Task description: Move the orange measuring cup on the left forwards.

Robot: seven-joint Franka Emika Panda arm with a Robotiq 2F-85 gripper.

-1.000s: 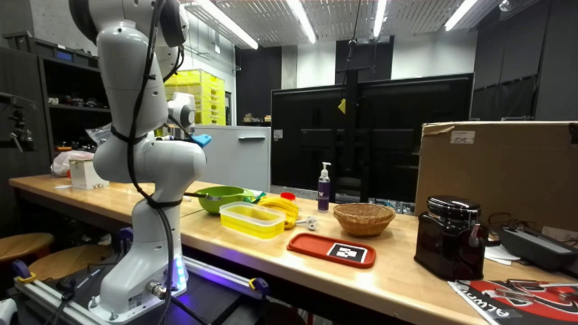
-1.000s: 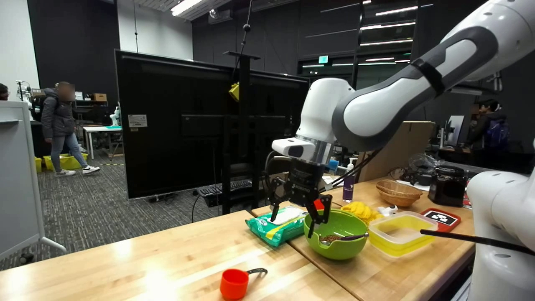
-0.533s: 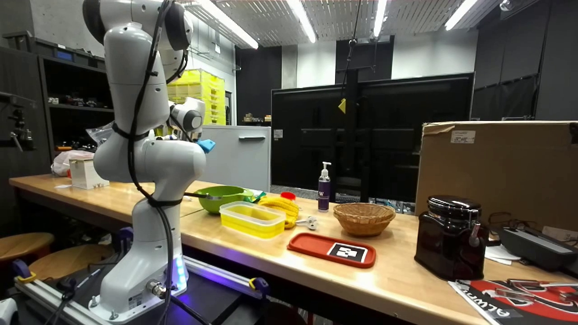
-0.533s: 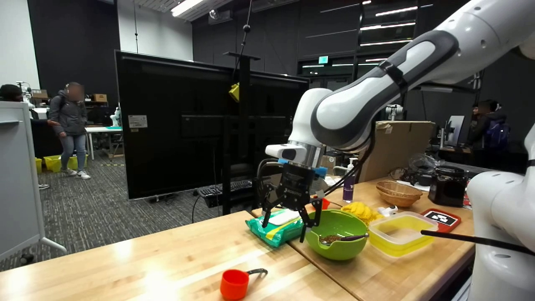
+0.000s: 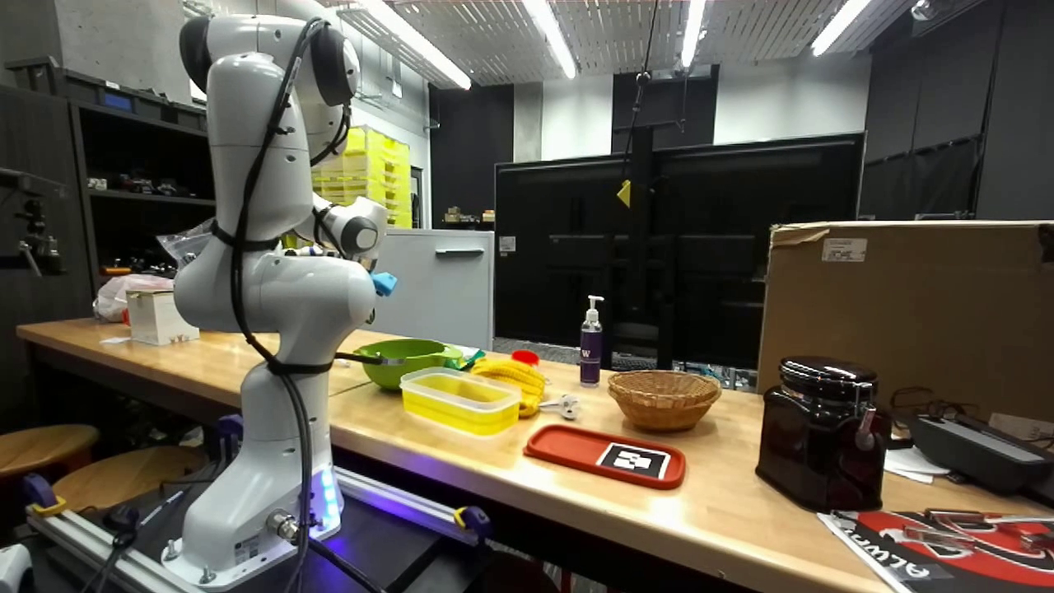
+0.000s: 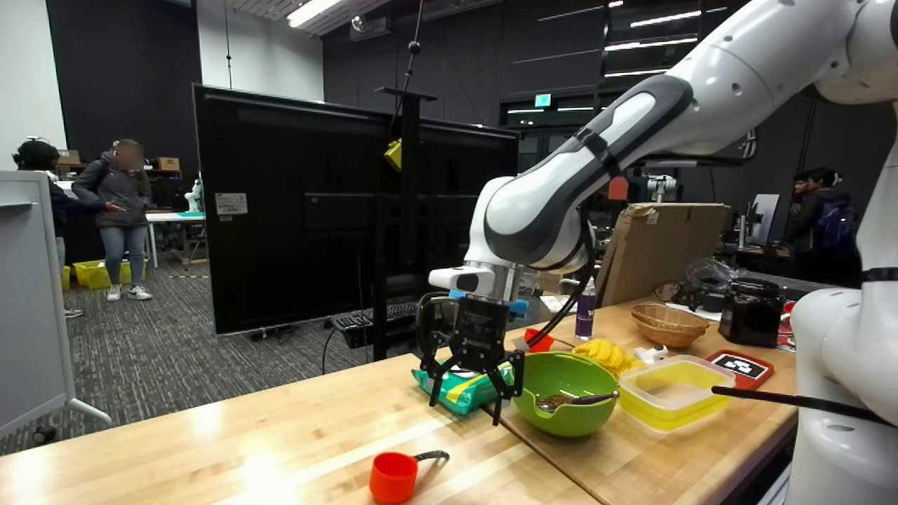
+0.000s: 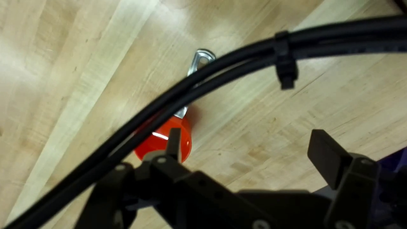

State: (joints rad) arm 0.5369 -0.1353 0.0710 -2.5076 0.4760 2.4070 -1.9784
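An orange measuring cup stands upright on the wooden table near the front edge of an exterior view, its handle pointing right. In the wrist view, the cup lies behind the left finger, partly hidden by a black cable and that finger; its shiny handle points up. My gripper is open and empty, held above the table beyond and to the right of the cup, in front of the wipes pack. The spread fingers show bare table between them. This cup is hidden in the exterior view with the robot base.
A green bowl with a spoon stands right of my gripper. Behind are a green wipes pack and another red-orange cup. Farther right are a yellow container, yellow cloth, wicker basket and pump bottle.
My open gripper has moved left and down in an exterior view, from over the green bowl's edge toward the orange cup. The cup and other table objects have not moved.
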